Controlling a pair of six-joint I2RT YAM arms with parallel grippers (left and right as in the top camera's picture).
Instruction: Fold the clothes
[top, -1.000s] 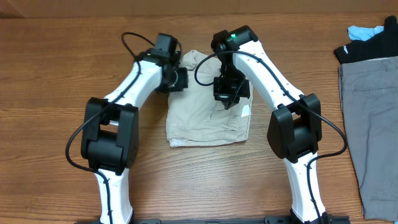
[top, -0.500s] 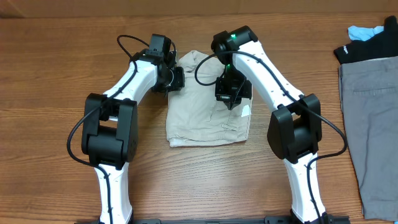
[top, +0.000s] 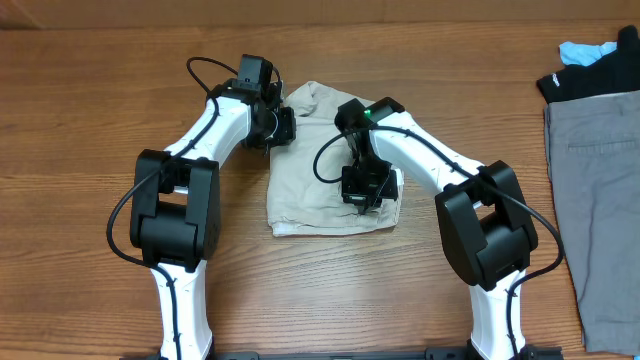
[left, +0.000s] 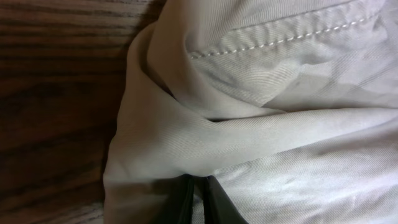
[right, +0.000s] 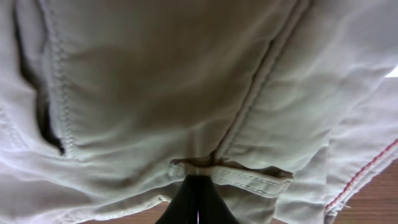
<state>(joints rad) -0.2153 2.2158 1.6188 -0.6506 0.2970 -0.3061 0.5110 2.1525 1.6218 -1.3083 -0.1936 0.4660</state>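
Shorts: the pale beige shorts (top: 312, 192) lie folded into a rough block in the middle of the frame, on the wooden table (top: 90, 90), between the two arms.
Upper edge of shorts: a rumpled flap sticks out toward the top of the overhead frame, just right of the left gripper.
Left gripper: the left gripper (top: 282, 126) sits at the upper left corner of the shorts, at the cloth's edge.
Left gripper, close view: its dark fingers (left: 200, 190) at the bottom centre are pressed together on a bunched fold of the shorts (left: 280, 93), with a thin sliver of cloth between them. A line of white stitching (left: 280, 38) runs across the upper right, and bare table (left: 56, 74) shows on the left.
Right gripper: the right gripper (top: 365, 193) is down on the right half of the shorts, near their right edge.
Right gripper, close view: its fingers (right: 198, 190) at the bottom centre are closed to a point, pinching the shorts (right: 155, 81) just below a belt loop (right: 242, 177). A seam runs diagonally up from there, and red stitching (right: 367, 171) marks the hem at lower right.
Right side of frame: a grey garment (top: 600, 200) lies flat along the right edge, well apart from the shorts, with a black garment (top: 590, 72) and a bit of blue cloth (top: 585, 49) above it.
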